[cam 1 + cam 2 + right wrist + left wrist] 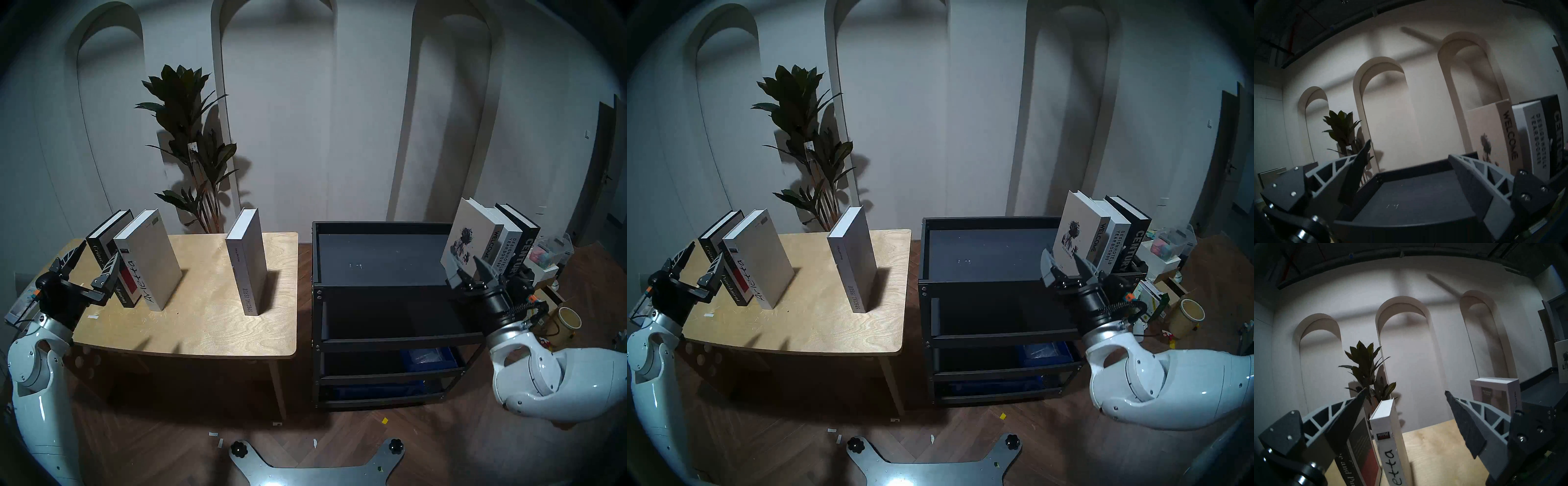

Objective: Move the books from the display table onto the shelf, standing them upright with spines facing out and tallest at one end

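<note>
On the plywood display table [203, 325] three books stand upright: black Crime and Punishment [101, 237] leaning on Arietta [152, 258], and Special Issue [249, 261] alone near the right edge. My left gripper [100, 247] hovers open just in front of the first two spines. In the left wrist view Arietta [1390, 438] shows between the fingers, untouched. At the right end of the black shelf [380, 258] top stand Welcome [471, 234], Designhotels Yearbook [509, 247] and Century [526, 244], spines out. My right gripper [470, 268] is open before Welcome [1491, 135], holding nothing.
A tall potted plant [193, 142] stands behind the table. A blue bin [427, 359] sits on a lower tier of the shelf. Boxes and a yellow cup [568, 320] clutter the floor at the right. My base plate [315, 471] lies in front.
</note>
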